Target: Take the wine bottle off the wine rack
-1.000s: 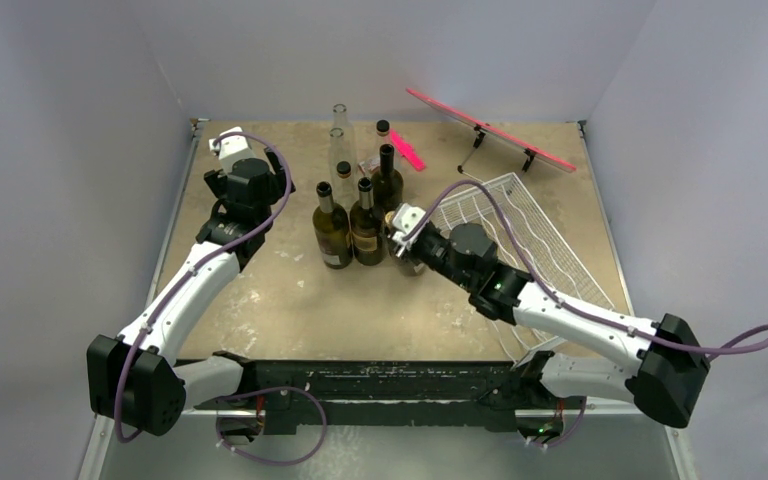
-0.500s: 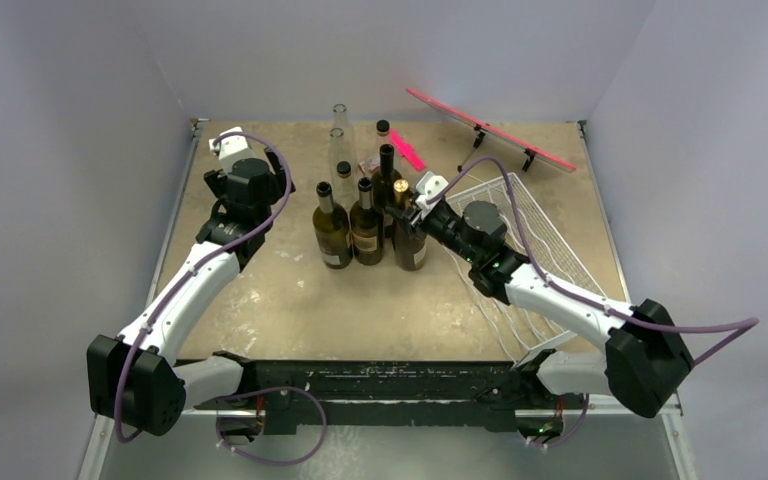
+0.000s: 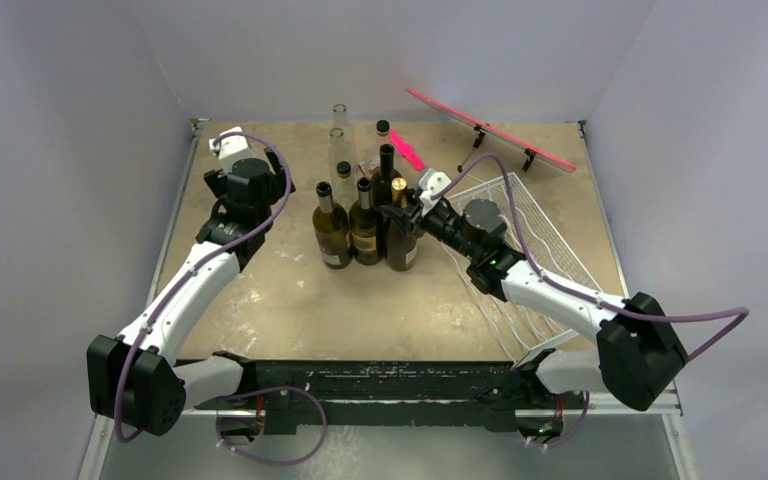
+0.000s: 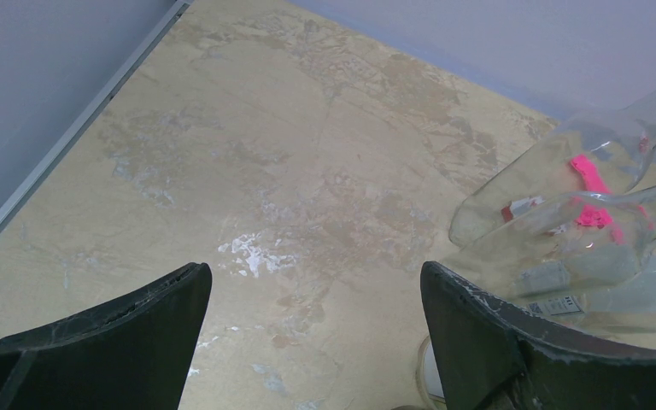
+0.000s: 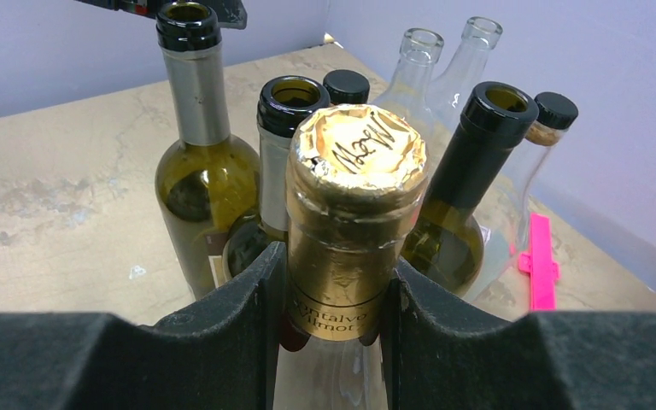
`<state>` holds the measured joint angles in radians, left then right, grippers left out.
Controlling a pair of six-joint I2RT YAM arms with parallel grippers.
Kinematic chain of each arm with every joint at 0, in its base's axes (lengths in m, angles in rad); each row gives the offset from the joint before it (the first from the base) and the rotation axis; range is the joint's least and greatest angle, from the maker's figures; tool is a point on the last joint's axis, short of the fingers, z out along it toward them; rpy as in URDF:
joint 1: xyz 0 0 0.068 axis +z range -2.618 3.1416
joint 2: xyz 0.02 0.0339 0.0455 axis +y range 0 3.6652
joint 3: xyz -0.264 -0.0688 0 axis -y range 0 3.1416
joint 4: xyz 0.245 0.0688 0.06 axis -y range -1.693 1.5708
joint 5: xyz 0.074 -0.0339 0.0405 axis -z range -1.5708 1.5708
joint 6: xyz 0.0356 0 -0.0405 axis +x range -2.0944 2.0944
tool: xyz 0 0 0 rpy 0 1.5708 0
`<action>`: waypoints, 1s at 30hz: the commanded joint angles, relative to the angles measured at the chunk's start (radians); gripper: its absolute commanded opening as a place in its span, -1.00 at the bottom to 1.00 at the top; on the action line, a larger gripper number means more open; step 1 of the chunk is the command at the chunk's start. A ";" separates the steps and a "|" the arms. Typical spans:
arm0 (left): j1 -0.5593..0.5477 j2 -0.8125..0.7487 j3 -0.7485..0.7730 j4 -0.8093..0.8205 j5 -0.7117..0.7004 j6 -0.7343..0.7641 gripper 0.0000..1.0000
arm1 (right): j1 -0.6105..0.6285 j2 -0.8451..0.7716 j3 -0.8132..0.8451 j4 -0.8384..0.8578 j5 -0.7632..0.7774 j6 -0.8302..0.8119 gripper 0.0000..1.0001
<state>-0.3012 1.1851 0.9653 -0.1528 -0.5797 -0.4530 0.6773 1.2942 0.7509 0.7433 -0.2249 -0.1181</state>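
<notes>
Both arm bases sit at the near edge of the surface (image 3: pixel 360 310), and a broad stretch of worn tan board lies bare between them and the bottles. There is room on the left as well. The left pincer (image 4: pixel 312 282) hangs over bare board towards the far-left corner, its jaws spread wide with nothing between them. The edge rail (image 4: pixel 68 149) and grey wall are to its left, and two clear bottles (image 4: pixel 564 196) stand just to its right.

Mid-surface it gets crowded. The right pincer (image 3: pixel 400 212) is clamped on the neck of the wine bottle (image 3: pixel 403 245), its black pads pressed to either side just under the gold foil cap. The bottle stands upright, off the wine rack (image 3: pixel 550 230) and just left of it, with its base apparently on the board. It has a dark body, a pale label, and script across the foil top. Two green bottles (image 3: pixel 332 235) crowd its left side, and a dark bottle (image 3: pixel 388 185) stands right behind it.

The white wire rack fills the right side out towards that edge, with the right arm stretched across it. Farther back a pink clip (image 3: pixel 407 150) lies on the surface, and a pink board (image 3: pixel 490 128) on a stand runs along the far wall.
</notes>
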 commanded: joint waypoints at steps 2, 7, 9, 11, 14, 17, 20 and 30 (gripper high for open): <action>0.010 -0.018 0.046 0.019 -0.006 -0.003 0.83 | -0.012 -0.044 0.049 0.420 -0.016 0.002 -1.00; 0.010 -0.019 0.047 0.019 -0.009 -0.002 0.83 | -0.013 -0.055 -0.017 0.423 0.021 0.003 -1.00; 0.011 -0.019 0.046 0.019 -0.009 -0.002 0.83 | -0.013 -0.067 -0.035 0.402 0.031 -0.007 -0.91; 0.010 -0.018 0.047 0.019 -0.006 -0.003 0.83 | -0.013 -0.079 -0.046 0.370 0.042 -0.020 -0.69; 0.010 -0.016 0.046 0.019 -0.003 -0.004 0.83 | -0.013 -0.100 -0.051 0.319 0.063 -0.035 -0.35; 0.010 -0.016 0.046 0.019 -0.005 -0.001 0.83 | -0.013 -0.117 -0.051 0.277 0.079 -0.042 -0.09; 0.011 -0.015 0.046 0.021 -0.010 0.003 0.83 | -0.013 -0.123 -0.041 0.239 0.086 -0.051 0.06; 0.012 -0.004 0.041 0.026 -0.038 0.034 0.82 | -0.013 -0.175 0.009 0.066 0.078 -0.102 0.37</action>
<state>-0.2958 1.1854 0.9653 -0.1528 -0.5911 -0.4492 0.6655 1.1687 0.7071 0.8509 -0.1509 -0.1780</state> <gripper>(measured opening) 0.916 0.658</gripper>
